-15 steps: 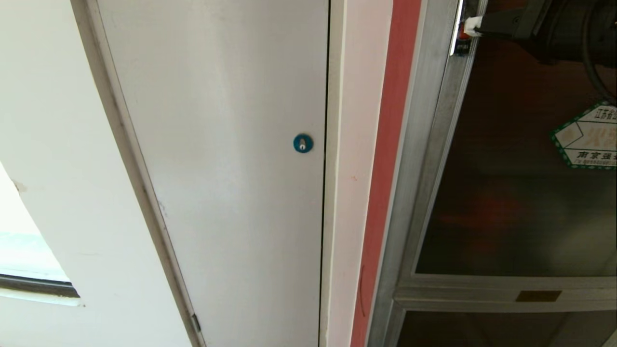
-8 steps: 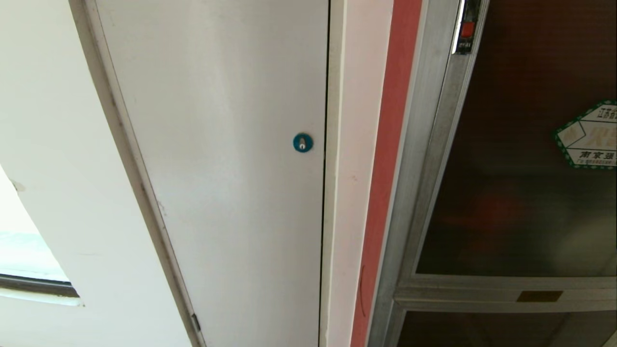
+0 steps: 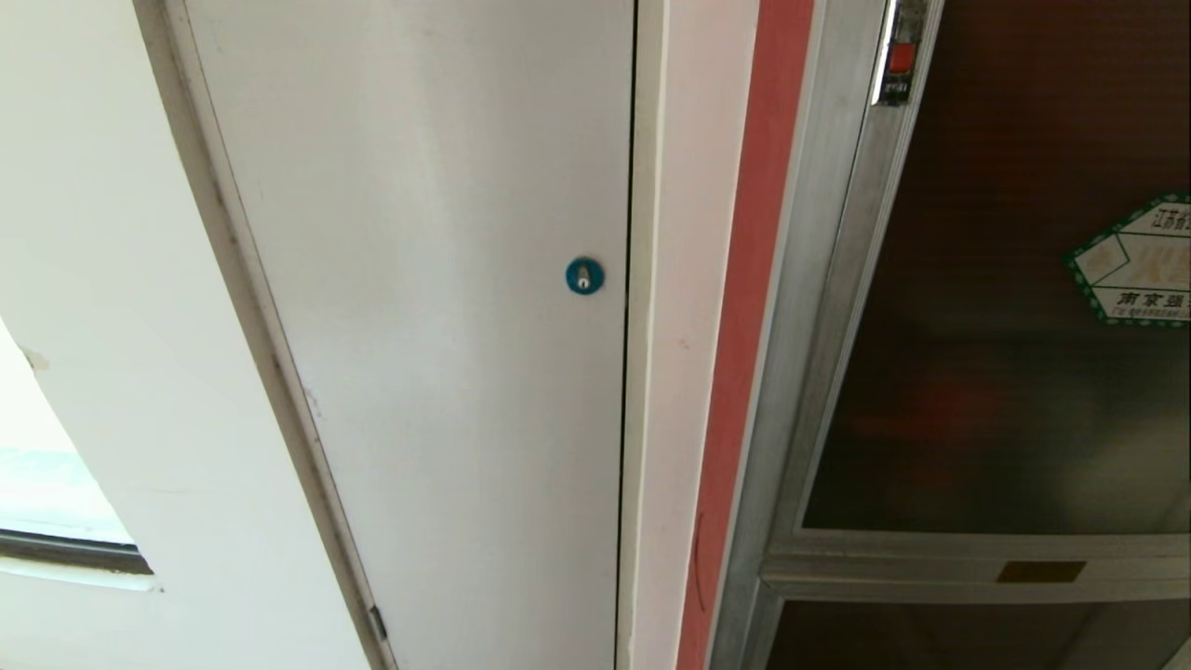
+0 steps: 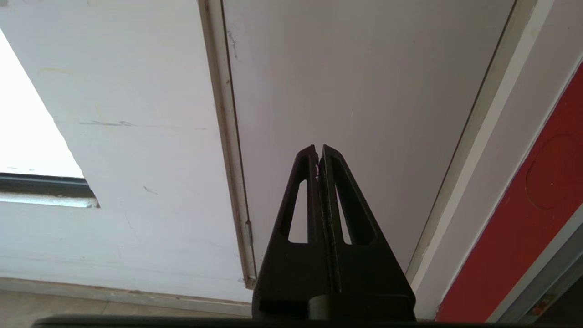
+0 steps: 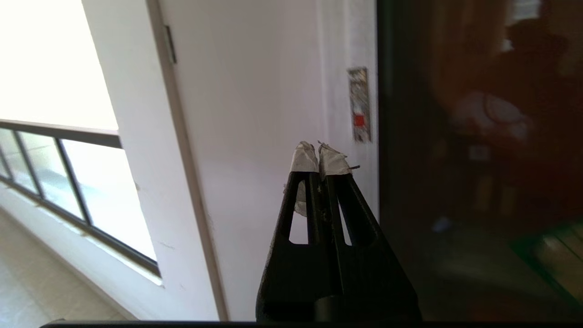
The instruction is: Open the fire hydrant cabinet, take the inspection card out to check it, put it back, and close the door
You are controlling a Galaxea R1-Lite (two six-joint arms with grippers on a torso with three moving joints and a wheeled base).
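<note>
The fire hydrant cabinet's silver frame (image 3: 819, 279) with its red edge strip (image 3: 744, 326) fills the right of the head view. Its door (image 3: 977, 372), dark glass with a green-bordered sticker (image 3: 1130, 265), sits flush in the frame. The small red latch (image 3: 899, 58) is high on the frame. Neither arm shows in the head view. In the right wrist view my right gripper (image 5: 319, 152) is shut and empty, its white-taped tips a short way back from the latch (image 5: 359, 120), beside the door (image 5: 478, 159). My left gripper (image 4: 318, 149) is shut, parked low. The inspection card is hidden.
A plain white door (image 3: 419, 326) with a round blue lock (image 3: 584, 275) stands left of the cabinet. A window (image 3: 46, 502) lies further left. Below the glass door a frame bar carries a small brass plate (image 3: 1040, 571) above a lower dark panel.
A second ago my right gripper was at the red latch at the top right of the head view. It has since drawn back out of that view. The door has not moved.
</note>
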